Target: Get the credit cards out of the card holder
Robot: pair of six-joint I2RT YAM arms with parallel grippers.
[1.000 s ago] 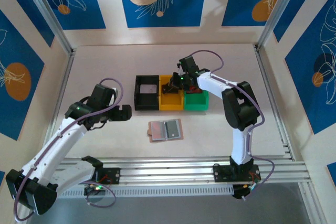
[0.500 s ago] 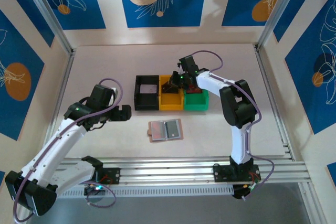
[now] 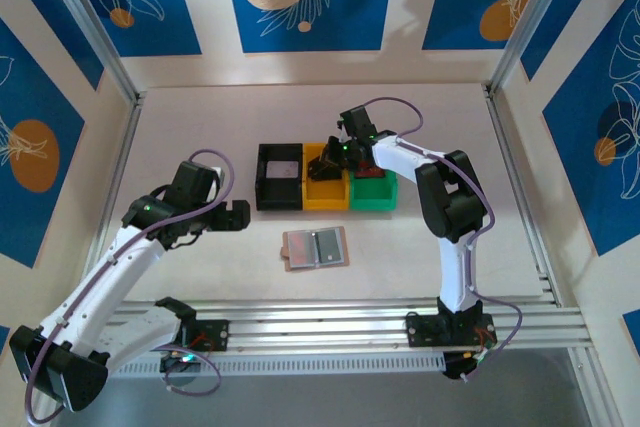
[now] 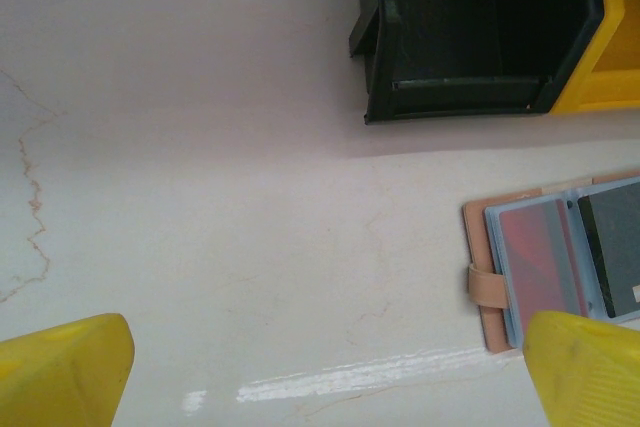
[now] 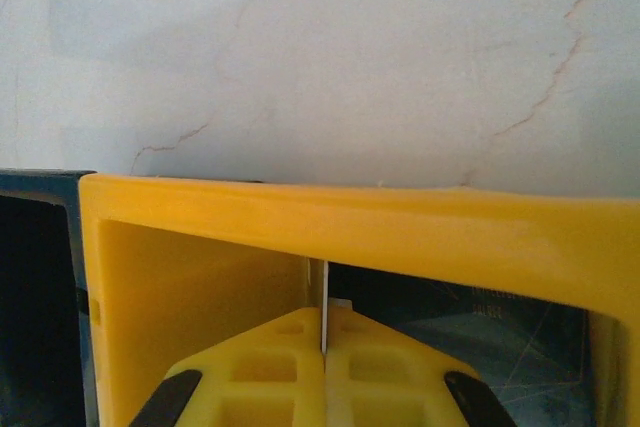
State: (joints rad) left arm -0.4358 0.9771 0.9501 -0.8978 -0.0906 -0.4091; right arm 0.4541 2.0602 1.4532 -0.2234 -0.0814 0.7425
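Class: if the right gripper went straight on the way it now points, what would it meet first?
Most likely the inside of the yellow bin, either wall or floor. The right gripper, shut on an edge-on pale card, points into it. Depth is unclear.

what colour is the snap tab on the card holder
Tan; the tab shows best in the left wrist view.

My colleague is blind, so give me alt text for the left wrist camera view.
An open tan card holder lies on the pale table, a red card and a dark card in its pockets, near a black bin.
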